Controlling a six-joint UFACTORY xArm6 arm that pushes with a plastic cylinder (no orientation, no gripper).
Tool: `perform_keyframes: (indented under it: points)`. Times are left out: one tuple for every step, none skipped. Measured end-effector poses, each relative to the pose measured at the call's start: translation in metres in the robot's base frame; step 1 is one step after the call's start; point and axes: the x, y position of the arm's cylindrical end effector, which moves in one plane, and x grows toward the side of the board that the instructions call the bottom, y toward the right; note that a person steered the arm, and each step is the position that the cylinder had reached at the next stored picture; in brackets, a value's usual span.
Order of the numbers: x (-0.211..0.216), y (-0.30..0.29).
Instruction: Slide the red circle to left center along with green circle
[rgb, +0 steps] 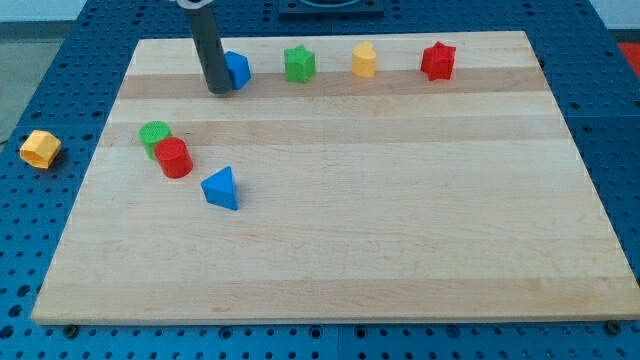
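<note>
Nearest to you, toward the bottom edge of the wooden board (400, 250), you have the blue triangle (221, 188), sitting left of the middle. Just beyond it, up and to the view's left, you find the red circle (174, 157) touching the green circle (155, 135); the pair rests near the board's left edge, about halfway up it. Off the board, on the blue perforated desk (40, 80) past that left edge, you see a yellow block (41, 148) lying alone.

Along the far edge you have a row: a blue block (237, 69), partly hidden, then a green star (299, 63), a yellow heart (364, 59) and a red star (438, 60) toward the top right corner. My tip (217, 91) stands just left of that blue block, right beside it, well apart from the two circles. There are no jaws here to open or close; the rod holds nothing.
</note>
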Motion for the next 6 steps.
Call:
perform_keyframes:
  points:
    - [0.002,0.012]
    - [0.043,0.028]
    - [0.115,0.019]
    - [0.143,-0.009]
    - [0.141,-0.048]
    - [0.134,-0.058]
